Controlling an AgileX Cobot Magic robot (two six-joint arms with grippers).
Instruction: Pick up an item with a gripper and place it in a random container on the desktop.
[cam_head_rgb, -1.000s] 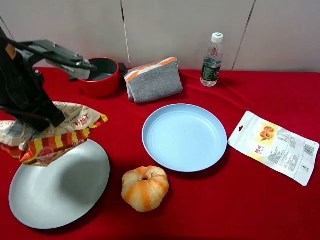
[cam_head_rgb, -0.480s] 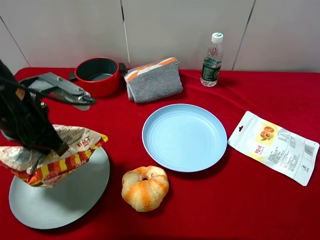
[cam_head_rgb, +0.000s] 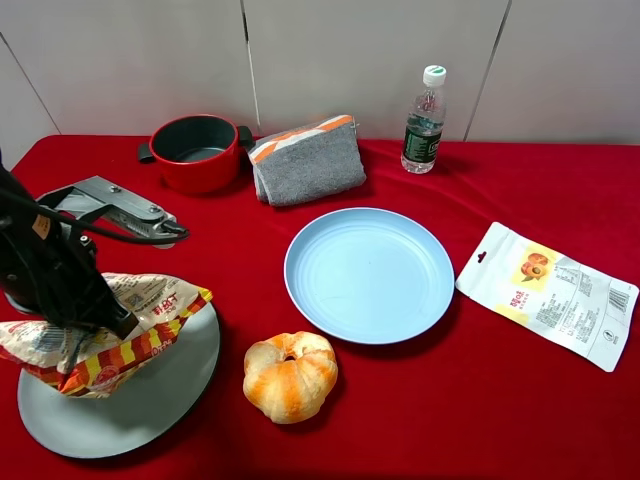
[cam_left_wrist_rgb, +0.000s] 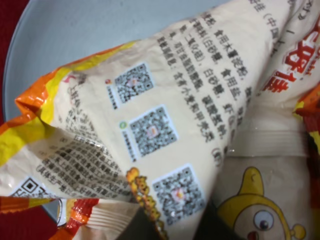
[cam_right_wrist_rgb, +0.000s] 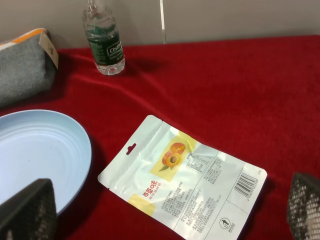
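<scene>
A: Exterior high: left gripper (cam_head_rgb: 98, 318) clamped on snack bag (cam_head_rgb: 140, 310), bag over grey-green plate (cam_head_rgb: 150, 400), contact unclear. Right gripper (cam_right_wrist_rgb: 165, 207) jaws wide apart, empty.
B: Bag looks light, crinkly, probably slick. Pinch a mid-body fold, not the seam.

Crinkled cream snack bag (cam_head_rgb: 150, 300) with red-yellow striped edges hangs clamped in the left gripper (cam_head_rgb: 97, 322), grey-green plate (cam_head_rgb: 150, 395) just beneath
</scene>
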